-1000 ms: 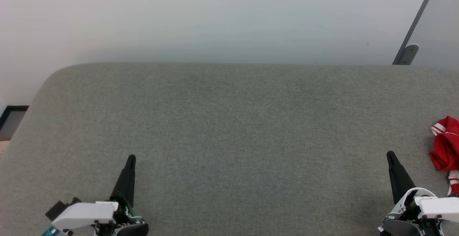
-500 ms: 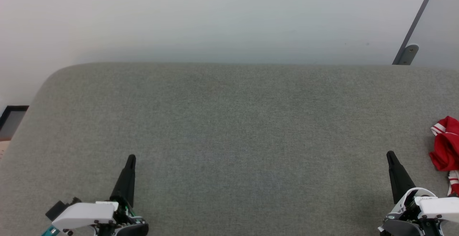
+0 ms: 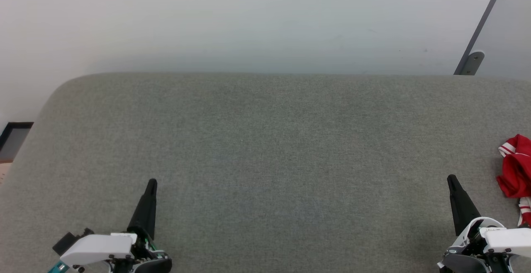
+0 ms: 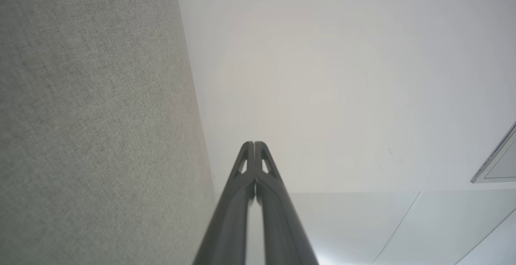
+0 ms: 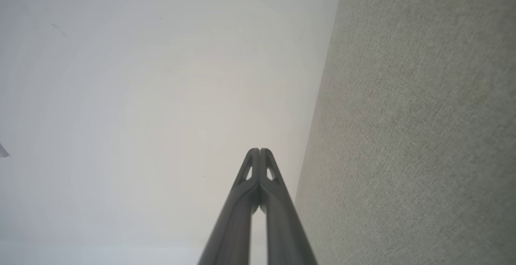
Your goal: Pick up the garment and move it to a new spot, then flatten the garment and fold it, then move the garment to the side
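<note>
- We see a grey fabric surface (image 3: 265,148) with a rounded far corner at 10 o'clock, and a pale wall (image 3: 249,20) behind it.
- At 7 o'clock our left gripper (image 3: 152,182) hangs over the fabric, its dark fingers pressed together into one spike pointing towards 12 o'clock.
- At 4 o'clock our right gripper (image 3: 451,178) is closed the same way, tip leaning slightly towards 11 o'clock.
- The garment (image 3: 515,173) lies crumpled at 3 o'clock, red with white stripes and cut off by the frame edge, near the right gripper but apart from it.
- A slanted grey bar (image 3: 481,26) crosses the wall at 2 o'clock.
- A dark-framed panel (image 3: 12,138) sits at 9 o'clock.
</note>
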Available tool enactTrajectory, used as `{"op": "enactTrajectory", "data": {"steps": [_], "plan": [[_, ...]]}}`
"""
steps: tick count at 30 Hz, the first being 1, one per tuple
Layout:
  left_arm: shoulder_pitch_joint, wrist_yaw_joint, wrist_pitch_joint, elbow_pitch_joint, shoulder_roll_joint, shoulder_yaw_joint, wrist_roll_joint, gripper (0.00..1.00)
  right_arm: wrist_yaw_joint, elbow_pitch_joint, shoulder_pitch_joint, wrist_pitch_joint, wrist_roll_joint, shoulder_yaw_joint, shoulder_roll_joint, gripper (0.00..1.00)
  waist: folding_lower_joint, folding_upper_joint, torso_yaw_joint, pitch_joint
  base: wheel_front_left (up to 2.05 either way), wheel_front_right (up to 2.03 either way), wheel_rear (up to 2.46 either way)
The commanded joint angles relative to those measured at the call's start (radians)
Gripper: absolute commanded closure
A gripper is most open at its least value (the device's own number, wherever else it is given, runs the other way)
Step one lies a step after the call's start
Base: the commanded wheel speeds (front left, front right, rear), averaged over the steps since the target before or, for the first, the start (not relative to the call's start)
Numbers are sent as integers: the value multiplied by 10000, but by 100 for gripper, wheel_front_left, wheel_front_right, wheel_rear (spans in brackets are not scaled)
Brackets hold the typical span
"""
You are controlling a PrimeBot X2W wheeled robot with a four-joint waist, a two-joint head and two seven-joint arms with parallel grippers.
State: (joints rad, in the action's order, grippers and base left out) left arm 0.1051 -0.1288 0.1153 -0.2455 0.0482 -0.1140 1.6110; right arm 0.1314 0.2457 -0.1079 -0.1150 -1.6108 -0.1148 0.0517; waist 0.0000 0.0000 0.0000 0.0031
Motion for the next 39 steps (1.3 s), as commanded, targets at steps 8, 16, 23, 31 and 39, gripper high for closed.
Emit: {"op": "enactTrajectory", "data": {"steps": [8,16,23,31,39], "plan": [[98,-36,26,-7,4,-24,20,100,-14,-20,-31,-22,-40,1,-32,100,0,0,0,0,0,0,0],[98,-36,26,-7,4,-24,19,100,-14,-20,-31,-21,-40,3,-32,100,0,0,0,0,0,0,0],[98,-36,26,-7,4,-24,19,100,-14,-20,-31,-21,-40,2,-32,100,0,0,0,0,0,0,0],[98,-36,26,-6,5,-25,19,100,-14,-20,-31,-20,-39,3,-32,100,0,0,0,0,0,0,0],[98,-36,26,-6,5,-23,20,100,-14,-20,-31,-20,-41,3,-32,100,0,0,0,0,0,0,0]]}}
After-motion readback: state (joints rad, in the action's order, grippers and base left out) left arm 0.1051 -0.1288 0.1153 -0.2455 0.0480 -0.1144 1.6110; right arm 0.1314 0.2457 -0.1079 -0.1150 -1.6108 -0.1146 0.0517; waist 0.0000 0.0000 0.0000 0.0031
